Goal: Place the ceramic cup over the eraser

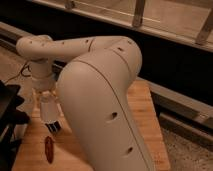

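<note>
Camera view: claw (48,111) is holding the ceramic cup (49,112) over the wooden worktop (142,107).
The striped eraser (53,127) is lying directly beneath, a red oblong thing (49,148) nearby.

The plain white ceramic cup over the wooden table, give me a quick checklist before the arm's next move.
1. Plain white ceramic cup in the gripper: ok, held at the table's left side.
2. Cup above the small black striped eraser: ok, eraser peeks out below it.
3. Cup centred on eraser: cannot tell.
4. Red oblong object apart from the cup: ok.
5. Rest of the wooden table: cannot tell, the arm hides much.
</note>
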### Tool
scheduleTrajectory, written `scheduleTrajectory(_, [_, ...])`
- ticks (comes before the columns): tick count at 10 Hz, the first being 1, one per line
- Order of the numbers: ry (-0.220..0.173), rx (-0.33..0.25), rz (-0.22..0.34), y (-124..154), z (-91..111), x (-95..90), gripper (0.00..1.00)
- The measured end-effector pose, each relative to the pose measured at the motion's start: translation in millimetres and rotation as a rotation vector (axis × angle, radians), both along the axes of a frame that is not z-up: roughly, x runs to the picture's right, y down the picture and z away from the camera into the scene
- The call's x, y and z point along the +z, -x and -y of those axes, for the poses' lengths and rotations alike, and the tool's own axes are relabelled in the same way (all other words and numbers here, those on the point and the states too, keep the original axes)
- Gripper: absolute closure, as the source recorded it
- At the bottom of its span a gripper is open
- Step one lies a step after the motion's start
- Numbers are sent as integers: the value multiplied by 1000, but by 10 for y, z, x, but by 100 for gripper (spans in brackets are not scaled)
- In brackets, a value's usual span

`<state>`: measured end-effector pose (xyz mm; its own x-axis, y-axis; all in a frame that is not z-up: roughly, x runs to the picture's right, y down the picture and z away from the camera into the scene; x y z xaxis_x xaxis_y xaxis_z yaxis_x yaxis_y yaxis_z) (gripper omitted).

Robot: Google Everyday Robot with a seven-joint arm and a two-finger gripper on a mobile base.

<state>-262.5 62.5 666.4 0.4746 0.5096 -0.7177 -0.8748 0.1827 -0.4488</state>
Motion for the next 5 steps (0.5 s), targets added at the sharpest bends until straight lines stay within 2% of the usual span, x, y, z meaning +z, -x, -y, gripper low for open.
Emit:
scheduleTrajectory(2, [-2, 19, 13, -14, 4, 22, 20])
scheduleTrajectory(5, [-6, 15, 75, 125, -17, 33, 20])
